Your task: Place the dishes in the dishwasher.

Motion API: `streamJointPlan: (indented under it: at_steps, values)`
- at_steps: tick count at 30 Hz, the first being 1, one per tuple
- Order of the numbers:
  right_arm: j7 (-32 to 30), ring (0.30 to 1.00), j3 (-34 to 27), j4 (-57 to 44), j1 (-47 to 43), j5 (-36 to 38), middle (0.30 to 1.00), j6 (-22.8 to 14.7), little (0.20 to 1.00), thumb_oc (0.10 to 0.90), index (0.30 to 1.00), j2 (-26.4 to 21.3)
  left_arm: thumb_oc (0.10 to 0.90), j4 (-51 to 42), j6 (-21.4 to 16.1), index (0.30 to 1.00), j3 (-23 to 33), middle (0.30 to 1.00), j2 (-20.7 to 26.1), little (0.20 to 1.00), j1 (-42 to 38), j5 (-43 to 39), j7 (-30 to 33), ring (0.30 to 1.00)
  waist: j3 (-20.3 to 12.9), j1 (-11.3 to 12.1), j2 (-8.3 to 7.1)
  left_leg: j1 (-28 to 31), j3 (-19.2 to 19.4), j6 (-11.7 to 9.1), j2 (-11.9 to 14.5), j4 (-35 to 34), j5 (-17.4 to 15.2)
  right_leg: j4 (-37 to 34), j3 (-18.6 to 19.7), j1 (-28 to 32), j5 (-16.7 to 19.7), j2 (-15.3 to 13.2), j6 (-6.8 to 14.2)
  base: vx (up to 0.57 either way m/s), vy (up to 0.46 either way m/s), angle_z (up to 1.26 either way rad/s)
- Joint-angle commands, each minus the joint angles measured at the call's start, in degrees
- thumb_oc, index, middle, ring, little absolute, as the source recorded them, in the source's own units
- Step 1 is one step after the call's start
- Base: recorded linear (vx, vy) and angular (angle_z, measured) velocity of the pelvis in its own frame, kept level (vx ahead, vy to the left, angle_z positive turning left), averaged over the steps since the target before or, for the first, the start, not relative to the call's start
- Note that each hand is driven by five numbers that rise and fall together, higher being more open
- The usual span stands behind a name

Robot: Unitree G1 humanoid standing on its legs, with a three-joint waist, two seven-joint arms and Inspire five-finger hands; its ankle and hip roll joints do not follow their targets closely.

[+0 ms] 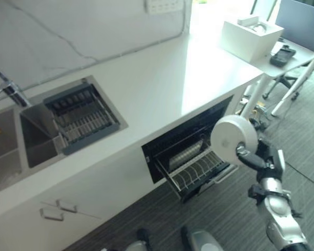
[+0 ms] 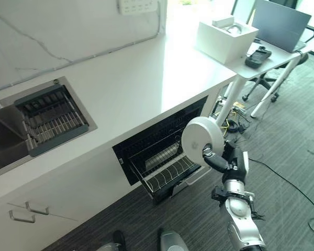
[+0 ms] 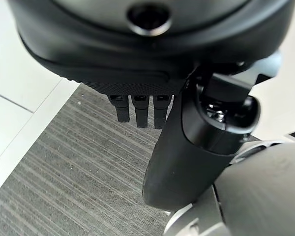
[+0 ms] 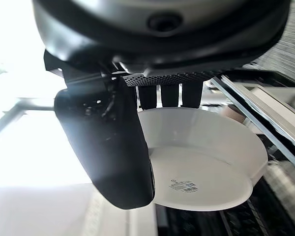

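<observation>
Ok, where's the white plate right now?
The white plate is pinched in the right robot hand, held up on the robot's right just above the pulled-out dishwasher rack under the counter.

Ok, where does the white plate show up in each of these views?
Left eye view: white plate, right of centre, in the right hand.
Right eye view: near centre.
Right wrist view: lower centre, past the fingers.
Shared landmark: the pulled-out dishwasher rack, beside the plate.

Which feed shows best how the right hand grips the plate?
The right wrist view: the thumb and fingers of the right hand pinch the rim of the white plate from close up. Both eye views show the plate held upright by the pulled-out rack, grip small.
</observation>
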Motion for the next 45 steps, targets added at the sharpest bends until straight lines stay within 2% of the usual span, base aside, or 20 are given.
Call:
streamJointPlan:
  at_steps: [1,9,12,17,21,22,25,29,31,36,42,45]
  values:
    - [-1.88,0.300,-4.95,-8.03,-9.17,-3.39,0.300,-5.79,0.300,0.400,0.300,-1.88,0.800,-2.27,-0.89,0.900,-0.66,0.900,-1.76,0.900,-3.32,1.43,-1.87,0.900,0.61,0.35,-0.81,0.35,-3.35,-0.98,0.35,6.49,-8.12,-3.06,-1.88,3.17,0.29,-2.18,5.27,0.03,0.027,0.08]
    - [-1.37,0.300,-1.80,-1.82,-10.87,-8.74,0.300,-2.37,0.300,0.400,0.300,-1.60,0.800,-2.55,-0.44,0.900,-0.68,0.900,-1.51,0.900,-3.30,1.67,-2.49,0.900,1.34,2.02,-0.45,0.18,-4.85,-0.71,-0.65,6.49,-8.10,-3.06,-3.50,3.65,0.17,-2.69,4.87,0.05,0.023,0.12]
    - [-3.03,0.300,-0.40,1.17,-12.26,-11.43,0.300,-2.03,0.300,0.400,0.300,-1.34,0.800,-3.25,-0.11,0.900,-0.89,0.900,-1.50,0.900,-3.66,1.75,-2.59,0.900,2.12,2.95,-0.33,-0.27,-5.58,-0.48,-1.07,6.49,-7.80,-3.06,-4.42,3.69,0.34,-2.88,4.57,0.04,0.009,0.17]
    - [-13.01,0.300,1.25,10.02,-20.42,-16.91,0.300,3.32,0.300,0.400,0.300,-2.41,0.800,-4.96,-0.78,0.900,-2.52,0.900,-0.38,0.900,-7.25,0.38,-1.56,0.900,5.83,5.02,0.18,-2.65,-7.61,0.03,-2.50,6.49,-7.15,-3.06,-5.97,2.08,0.91,-2.71,3.81,-0.05,-0.004,0.21]
    - [-17.55,0.300,1.06,17.20,-25.87,-17.88,0.300,5.90,0.300,0.400,0.300,-4.75,0.800,-5.45,-0.43,0.900,-3.84,0.900,0.69,0.900,-9.28,-0.81,-1.64,0.900,8.17,6.28,0.84,-3.97,-9.11,0.28,-3.28,6.49,-6.51,-3.06,-7.15,1.65,1.15,-2.21,3.15,-0.06,-0.017,0.26]
    - [-19.09,0.300,1.02,21.32,-28.89,-18.49,0.300,7.32,0.300,0.400,0.300,-6.43,0.800,-5.23,-0.77,0.900,-4.25,0.900,1.36,0.900,-10.36,-1.85,-1.66,0.900,9.63,7.05,1.40,-4.48,-9.87,0.51,-3.78,6.49,-6.02,-3.06,-8.06,1.87,1.21,-1.91,2.67,-0.02,-0.012,0.23]
    - [-22.05,0.300,0.48,26.33,-32.02,-19.82,0.300,7.40,0.300,0.400,0.300,-9.52,0.800,-5.68,-1.88,0.900,-4.49,0.900,2.62,0.900,-11.28,-2.22,-2.21,0.900,11.42,8.27,2.66,-5.46,-11.02,0.91,-4.60,6.49,-5.52,-3.06,-9.13,1.82,1.35,-1.51,2.15,-0.03,-0.004,0.32]
    - [-28.06,0.300,0.72,29.90,-36.82,-24.04,0.300,8.44,0.300,0.400,0.300,-12.42,0.800,-6.75,-2.98,0.900,-4.92,0.900,3.77,0.900,-12.41,-3.78,-1.81,0.900,14.16,9.51,4.86,-7.35,-12.66,1.57,-5.98,6.49,-4.56,-2.16,-9.86,0.42,1.60,-0.74,1.58,-0.09,0.020,0.26]
    - [-29.92,0.300,1.06,30.14,-37.98,-26.47,0.300,9.51,0.300,0.400,0.300,-13.71,0.800,-6.73,-3.29,0.900,-4.77,0.900,3.97,0.900,-12.74,-4.32,-1.78,0.900,14.96,9.47,5.38,-7.92,-12.76,1.64,-6.47,6.49,-4.41,-1.39,-9.76,-0.62,1.43,-0.82,1.56,-0.12,0.051,0.04]
    - [-25.81,0.300,4.00,30.79,-38.41,-31.51,0.300,10.49,0.300,0.400,0.300,-14.16,0.800,-6.39,-3.35,0.900,-4.27,0.900,3.97,0.900,-13.22,-5.86,-2.07,0.900,15.91,9.11,5.97,-8.51,-12.49,1.60,-6.89,6.49,-4.42,-1.38,-9.46,-1.46,1.46,-0.85,1.63,-0.08,0.048,0.00]
    - [-20.29,0.300,12.26,31.48,-37.98,-40.91,0.300,11.00,0.300,0.400,0.300,-12.79,0.800,-6.23,-4.44,0.900,-3.36,0.900,3.96,0.900,-14.67,-5.41,-1.92,0.900,16.73,8.92,5.86,-9.16,-11.52,1.80,-6.54,6.49,-4.32,-0.61,-9.58,-2.72,1.60,-1.15,1.97,-0.09,0.005,-0.01]
    - [-19.04,0.300,15.99,32.66,-37.64,-40.98,0.300,11.56,0.300,0.400,0.300,-11.02,0.800,-6.54,-4.40,0.900,-3.47,0.900,3.97,0.900,-15.50,-5.47,-1.85,0.900,17.13,8.93,5.88,-9.34,-11.17,1.86,-6.35,6.49,-4.28,-0.22,-9.71,-3.07,1.54,-1.23,2.12,-0.09,-0.005,0.04]
